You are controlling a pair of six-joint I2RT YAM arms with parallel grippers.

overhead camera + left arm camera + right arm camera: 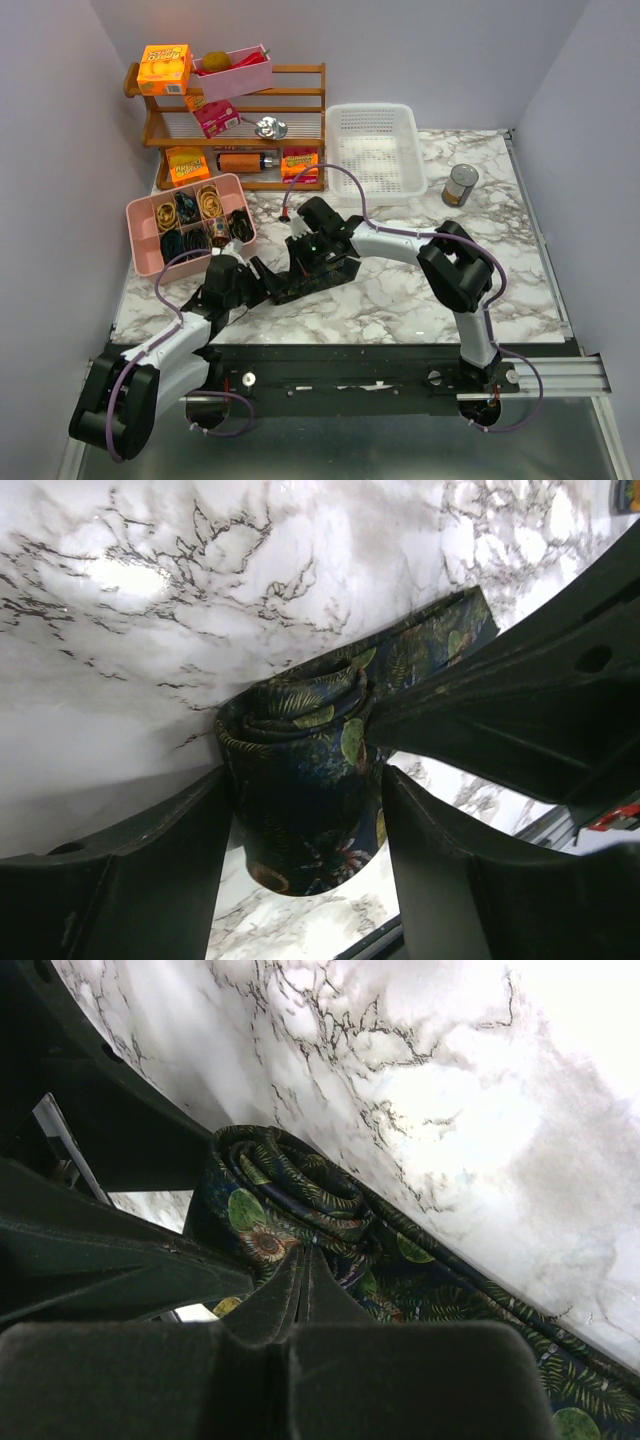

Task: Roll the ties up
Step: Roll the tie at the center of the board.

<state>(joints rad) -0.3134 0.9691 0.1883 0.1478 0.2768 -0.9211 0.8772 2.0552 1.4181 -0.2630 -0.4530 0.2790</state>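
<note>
Marbled tabletop (400, 290), near centre: soft, slippery tie (300, 730), half rolled, sits inside my left claw (308, 810), grip impossible to tell; my right claw (300, 1260), clenched, meets the coil. I'd hold the roll's sides.

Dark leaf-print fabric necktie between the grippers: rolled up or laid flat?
Partly rolled. The dark leaf-print necktie shows a coiled spiral at one end in both wrist views, while a flat tail runs along the marble table.

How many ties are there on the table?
1. The tie lies partly rolled on the marble table, near the front, about the middle. Others may be hidden where the cameras cannot see.
</note>
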